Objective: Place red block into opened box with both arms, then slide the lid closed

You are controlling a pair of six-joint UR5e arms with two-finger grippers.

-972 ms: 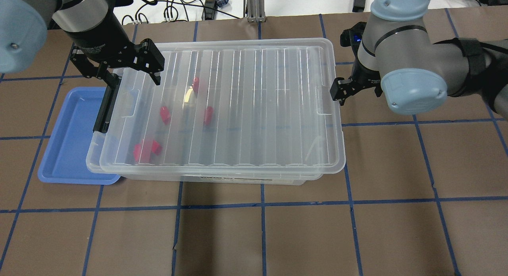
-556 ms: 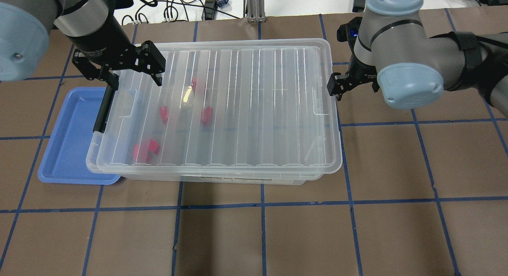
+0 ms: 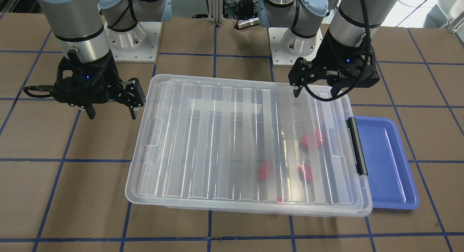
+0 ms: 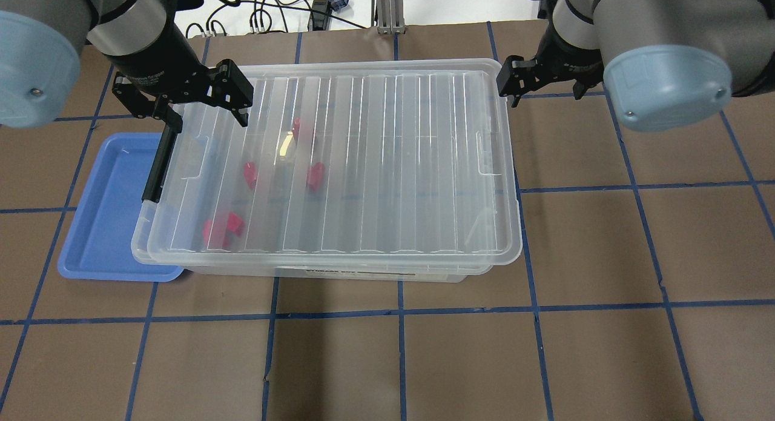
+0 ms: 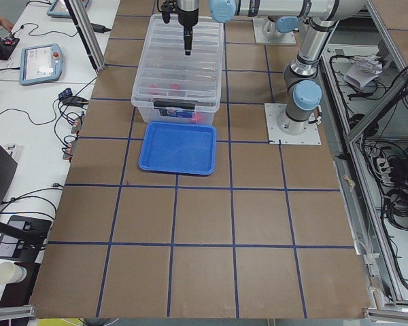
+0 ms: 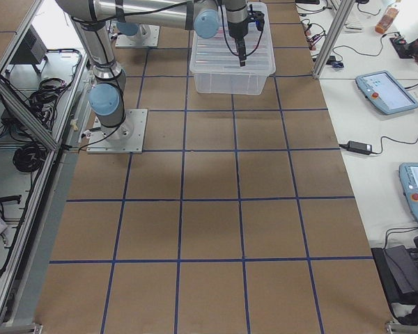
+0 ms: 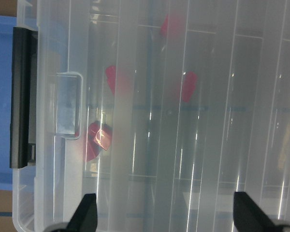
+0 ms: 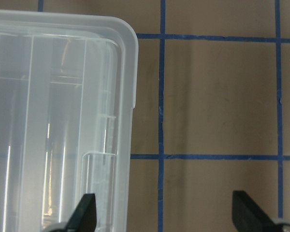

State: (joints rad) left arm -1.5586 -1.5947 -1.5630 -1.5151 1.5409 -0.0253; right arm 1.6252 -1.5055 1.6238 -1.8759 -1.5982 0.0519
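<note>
The clear ribbed lid [image 4: 387, 166] lies on the box [image 4: 363, 274] and covers nearly all of it; a sliver of box rim shows at the latch end. Several red blocks [image 4: 250, 174] [image 3: 311, 139] [image 7: 183, 87] lie inside under the lid, toward the black latch bar [image 4: 156, 166]. My left gripper [image 4: 206, 115] [image 3: 315, 94] [image 7: 166, 215] hangs open over the lid's far corner at the latch end, holding nothing. My right gripper [image 4: 545, 97] [image 3: 112, 114] [image 8: 166, 215] is open beside the opposite far corner, off the lid [image 8: 63, 121], over bare table.
A blue tray [image 4: 103, 215] [image 3: 384, 161] lies partly under the box's latch end. Cables and a metal post [image 4: 387, 9] sit past the table's far edge. Brown table with blue grid lines [image 4: 545, 300] stretches in front and to the right.
The lid slid a little toward the latch end. My right gripper then drew back from the lid's right edge toward the far corner. The left gripper stayed put.
</note>
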